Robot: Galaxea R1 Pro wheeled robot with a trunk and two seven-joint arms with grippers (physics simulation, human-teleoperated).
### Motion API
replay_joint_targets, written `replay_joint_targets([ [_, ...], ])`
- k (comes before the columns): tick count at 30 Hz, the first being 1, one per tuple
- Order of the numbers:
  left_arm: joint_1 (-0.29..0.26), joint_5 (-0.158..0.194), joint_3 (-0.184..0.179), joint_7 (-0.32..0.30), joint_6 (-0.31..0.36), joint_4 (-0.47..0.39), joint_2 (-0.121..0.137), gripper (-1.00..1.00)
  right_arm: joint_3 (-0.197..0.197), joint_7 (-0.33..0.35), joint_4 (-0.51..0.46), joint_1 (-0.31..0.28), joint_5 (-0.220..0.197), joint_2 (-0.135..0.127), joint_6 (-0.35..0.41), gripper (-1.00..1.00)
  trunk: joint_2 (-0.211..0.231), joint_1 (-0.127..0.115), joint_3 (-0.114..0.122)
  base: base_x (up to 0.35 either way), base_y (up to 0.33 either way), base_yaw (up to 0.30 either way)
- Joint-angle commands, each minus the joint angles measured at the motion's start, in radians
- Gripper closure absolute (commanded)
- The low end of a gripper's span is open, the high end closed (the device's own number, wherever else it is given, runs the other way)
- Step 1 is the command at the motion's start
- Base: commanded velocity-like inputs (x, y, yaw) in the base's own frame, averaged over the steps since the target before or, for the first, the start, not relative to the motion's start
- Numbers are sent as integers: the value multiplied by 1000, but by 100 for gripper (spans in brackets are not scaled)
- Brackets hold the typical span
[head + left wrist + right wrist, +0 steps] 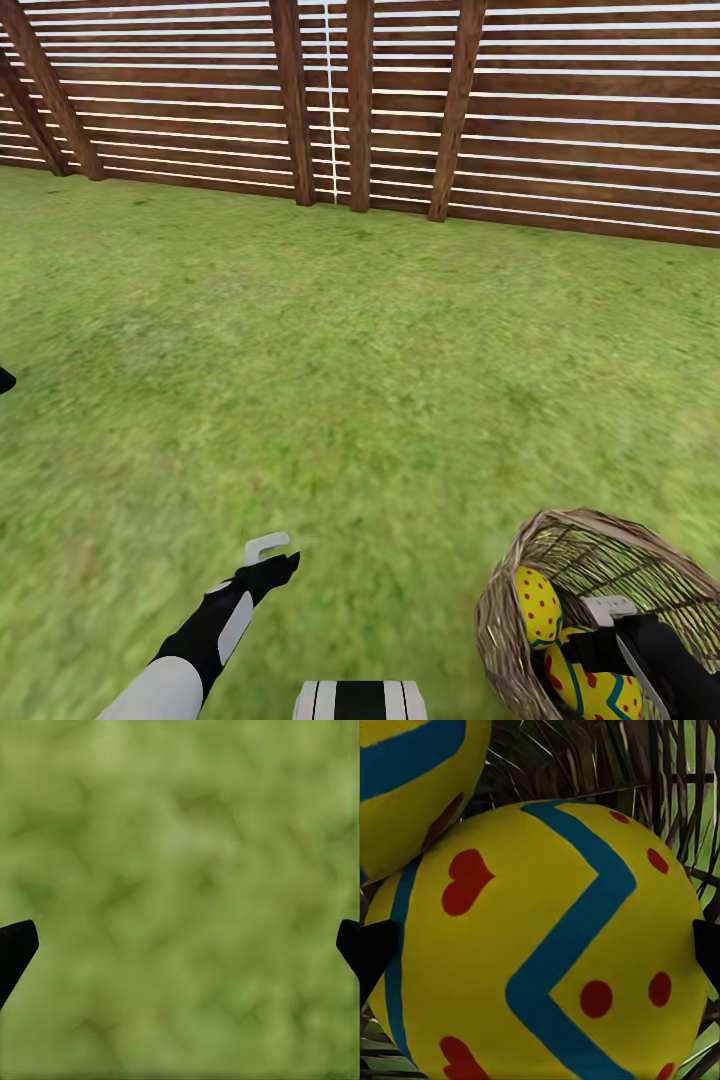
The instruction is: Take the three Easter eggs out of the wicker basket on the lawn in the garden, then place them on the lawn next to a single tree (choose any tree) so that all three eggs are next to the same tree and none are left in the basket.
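The wicker basket [520, 590] sits on the lawn [330, 380] at the lower right of the head view. Two yellow Easter eggs show inside it, one [538, 604] by the near-left wall and one [592, 692] lower down. My right gripper [602, 645] reaches down into the basket. In the right wrist view it [540, 952] stands open, with a large egg [547, 945] between its fingertips [375, 956] and a second egg [405, 772] touching that one. My left gripper [268, 562] hangs open over bare grass [180, 885]. The tree is out of view.
A brown slatted wooden fence [400, 110] with leaning posts closes the far side of the lawn. A small dark object [5, 380] pokes in at the left edge. Open grass stretches between me and the fence.
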Motion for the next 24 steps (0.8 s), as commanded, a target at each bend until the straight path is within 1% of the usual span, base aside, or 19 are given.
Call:
replay_joint_targets([
  [1,0,8,7,-6,8,-2,-1,-100,-3,8,-2,0,7,0,4,100,0,0,-1,0,0,-17],
  [12,0,8,7,-7,9,-1,-3,-100,-12,11,-3,0,5,-3,10,100,0,0,-1,0,0,-284],
  [16,0,8,7,-7,8,16,-4,-100,-12,11,-3,0,5,-4,11,100,0,0,-1,0,0,-289],
  [24,0,8,7,-7,8,16,-4,-100,-7,9,-3,0,6,-1,9,100,0,0,-1,0,0,-22],
])
